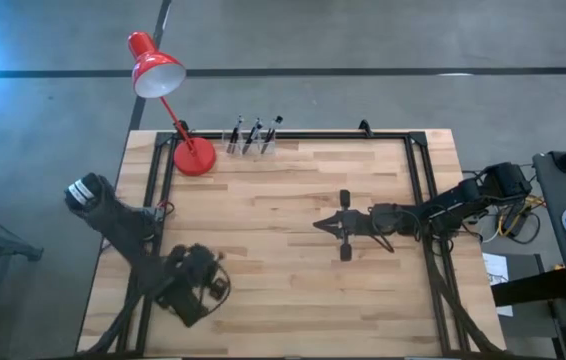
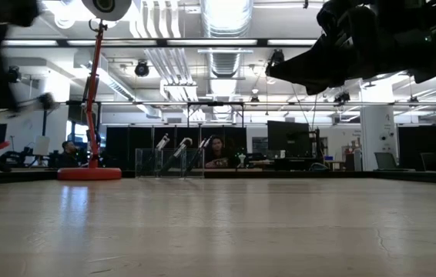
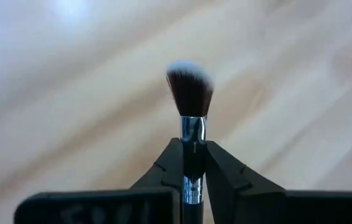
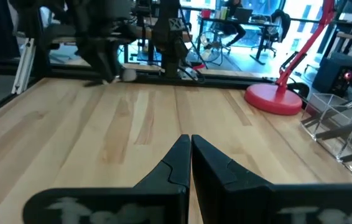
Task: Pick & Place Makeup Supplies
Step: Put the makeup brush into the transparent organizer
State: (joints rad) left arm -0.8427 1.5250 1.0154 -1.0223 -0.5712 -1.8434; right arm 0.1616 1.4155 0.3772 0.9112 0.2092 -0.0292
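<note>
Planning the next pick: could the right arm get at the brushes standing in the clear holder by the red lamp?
Probably yes. The right hand is shut and empty mid-table, with bare wood between it and the brushes in the clear holder; the red lamp stands beside.

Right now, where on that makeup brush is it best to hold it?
On the slim handle, just below the silver collar, as the left gripper does: its fingers press flat from either side. The brush stands straight out, so the soft bristles stay untouched.
</note>
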